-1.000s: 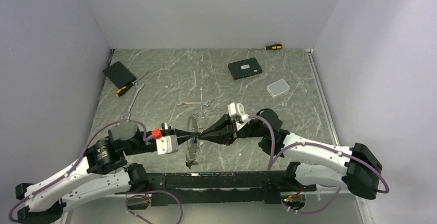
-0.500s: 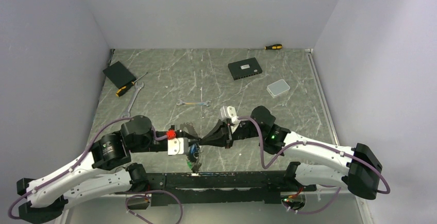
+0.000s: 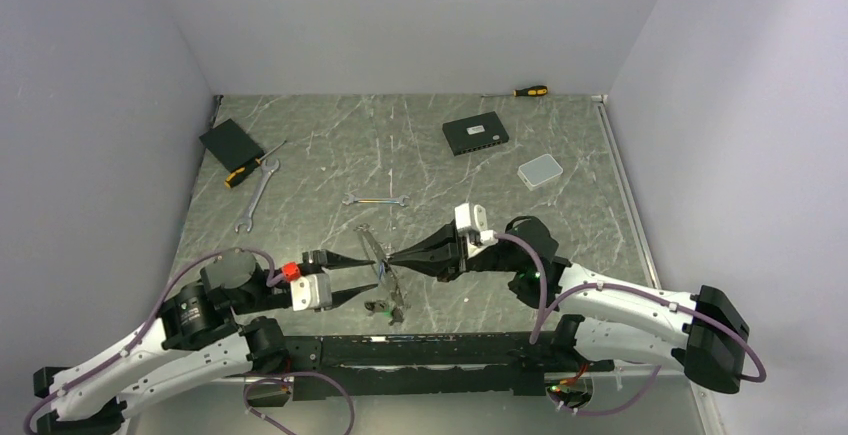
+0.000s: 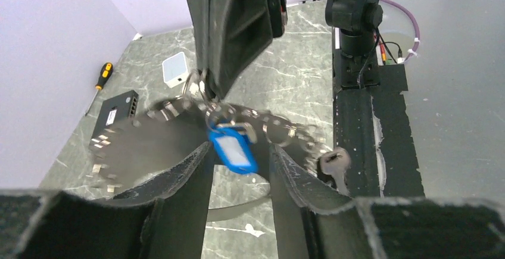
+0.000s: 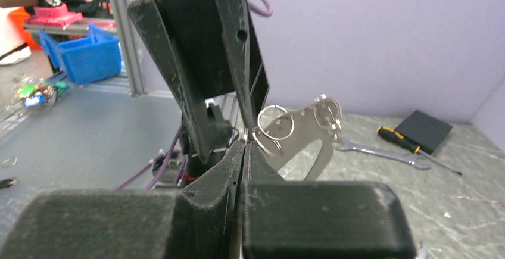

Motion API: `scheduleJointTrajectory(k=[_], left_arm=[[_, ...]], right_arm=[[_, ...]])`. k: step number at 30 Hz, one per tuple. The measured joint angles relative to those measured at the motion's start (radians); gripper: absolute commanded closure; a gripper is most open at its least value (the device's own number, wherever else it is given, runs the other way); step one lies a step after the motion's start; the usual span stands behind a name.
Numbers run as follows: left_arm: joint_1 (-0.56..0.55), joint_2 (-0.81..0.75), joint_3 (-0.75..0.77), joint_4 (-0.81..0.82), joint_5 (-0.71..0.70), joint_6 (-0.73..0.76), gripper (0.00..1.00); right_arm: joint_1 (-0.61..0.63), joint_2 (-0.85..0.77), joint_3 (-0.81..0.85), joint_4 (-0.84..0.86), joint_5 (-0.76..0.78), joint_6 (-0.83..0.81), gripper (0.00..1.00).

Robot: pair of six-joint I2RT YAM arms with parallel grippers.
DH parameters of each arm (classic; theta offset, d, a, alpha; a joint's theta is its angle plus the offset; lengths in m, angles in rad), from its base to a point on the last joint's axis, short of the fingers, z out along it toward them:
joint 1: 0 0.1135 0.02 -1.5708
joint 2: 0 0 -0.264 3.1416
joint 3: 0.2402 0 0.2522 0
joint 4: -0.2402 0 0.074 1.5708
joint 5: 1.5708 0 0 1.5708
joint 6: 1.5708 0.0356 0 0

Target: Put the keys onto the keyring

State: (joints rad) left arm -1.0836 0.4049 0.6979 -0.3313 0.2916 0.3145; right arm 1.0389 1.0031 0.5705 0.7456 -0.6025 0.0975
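Note:
The keyring [image 3: 381,255] hangs tilted above the table, pinched at its rim by my right gripper [image 3: 386,259], which is shut on it. In the right wrist view the shut jaws [image 5: 243,146] hold the thin rim, with small split rings [image 5: 275,125] just beyond the tips. Several keys [image 3: 382,305] dangle from the ring's low end. My left gripper [image 3: 370,277] is open just left of the ring. In the left wrist view a blue-tagged key [image 4: 233,150] swings between its spread fingers [image 4: 184,172], touching neither, and a silver key [image 4: 335,165] hangs further right.
Two spanners [image 3: 256,198] [image 3: 375,199] lie on the marble table, with a screwdriver [image 3: 246,170] and a black box [image 3: 230,141] at the back left. A black switch box [image 3: 475,134], a white case [image 3: 540,170] and another screwdriver [image 3: 530,90] sit at the back right.
My left gripper has opened beside the ring. The right gripper has hardly moved, and the keyring now hangs from it alone.

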Motion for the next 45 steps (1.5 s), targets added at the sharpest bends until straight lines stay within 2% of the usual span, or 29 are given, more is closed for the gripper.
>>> scheduleJointTrajectory(k=[9, 28, 36, 39, 40, 45], left_arm=[[0.000, -0.025, -0.025, -0.002, -0.006, -0.024, 0.58], [0.000, 0.105, -0.093, 0.164, -0.054, -0.044, 0.60], [0.000, 0.096, -0.103, 0.193, -0.108, -0.047, 0.73], [0.000, 0.096, -0.103, 0.193, -0.117, -0.048, 0.90], [0.000, 0.096, -0.103, 0.193, -0.121, -0.046, 0.99], [0.000, 0.096, -0.103, 0.184, -0.125, -0.037, 1.00]], right_arm=[[-0.001, 0.005, 0.000, 0.072, 0.036, 0.012, 1.00], [-0.002, 0.021, 0.000, 0.072, 0.045, 0.043, 1.00], [-0.002, 0.016, 0.000, 0.072, 0.045, 0.045, 1.00], [-0.002, 0.016, 0.000, 0.072, 0.045, 0.045, 1.00], [-0.002, 0.016, 0.000, 0.072, 0.045, 0.046, 1.00], [-0.002, 0.016, -0.005, 0.071, 0.045, 0.045, 1.00]])
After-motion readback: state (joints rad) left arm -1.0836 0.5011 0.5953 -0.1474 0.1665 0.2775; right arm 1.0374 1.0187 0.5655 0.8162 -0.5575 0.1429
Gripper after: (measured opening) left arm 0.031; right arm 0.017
